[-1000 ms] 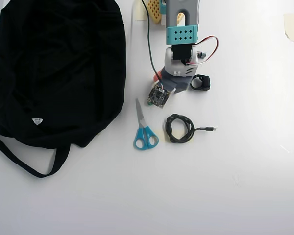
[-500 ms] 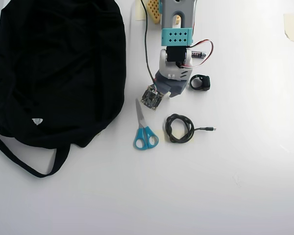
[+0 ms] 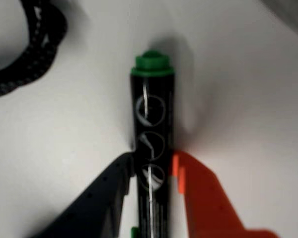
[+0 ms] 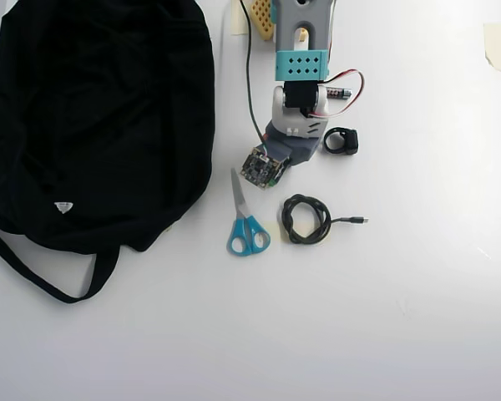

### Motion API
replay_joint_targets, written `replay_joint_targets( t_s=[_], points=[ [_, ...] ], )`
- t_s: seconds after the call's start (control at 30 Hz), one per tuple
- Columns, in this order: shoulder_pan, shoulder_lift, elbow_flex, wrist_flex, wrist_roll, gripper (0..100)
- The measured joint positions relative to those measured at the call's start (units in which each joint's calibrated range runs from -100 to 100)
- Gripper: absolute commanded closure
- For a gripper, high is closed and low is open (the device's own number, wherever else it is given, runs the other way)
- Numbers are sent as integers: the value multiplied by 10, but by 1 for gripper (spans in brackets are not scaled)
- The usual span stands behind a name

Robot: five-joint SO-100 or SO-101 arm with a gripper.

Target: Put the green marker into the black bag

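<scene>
The green marker (image 3: 151, 109), a black barrel with a green end, runs up the middle of the wrist view. My gripper (image 3: 151, 161) is shut on it, the black finger (image 3: 111, 193) pressing its left side and the orange finger (image 3: 198, 193) its right. Its shadow falls on the white table just to its right. In the overhead view the arm covers the marker, and the gripper (image 4: 288, 152) hangs right of the black bag (image 4: 100, 117). The bag fills the upper left, its strap looping toward the lower left.
Blue-handled scissors (image 4: 246, 224) and a coiled black cable (image 4: 306, 219) lie just below the gripper; the cable also shows in the wrist view (image 3: 25, 54). A small black ring-shaped item (image 4: 342, 140) sits to the gripper's right. A piece of tape (image 4: 495, 43) is stuck at the far right.
The arm drew slightly to the left in the overhead view a second ago, then held nearly still. Nothing else on the table moved.
</scene>
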Motion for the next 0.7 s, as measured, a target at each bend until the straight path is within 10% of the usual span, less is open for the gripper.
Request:
replay_joint_targets(
  t_s=[0.7],
  points=[
    [-4,0,-8,15,0,98]
  ],
)
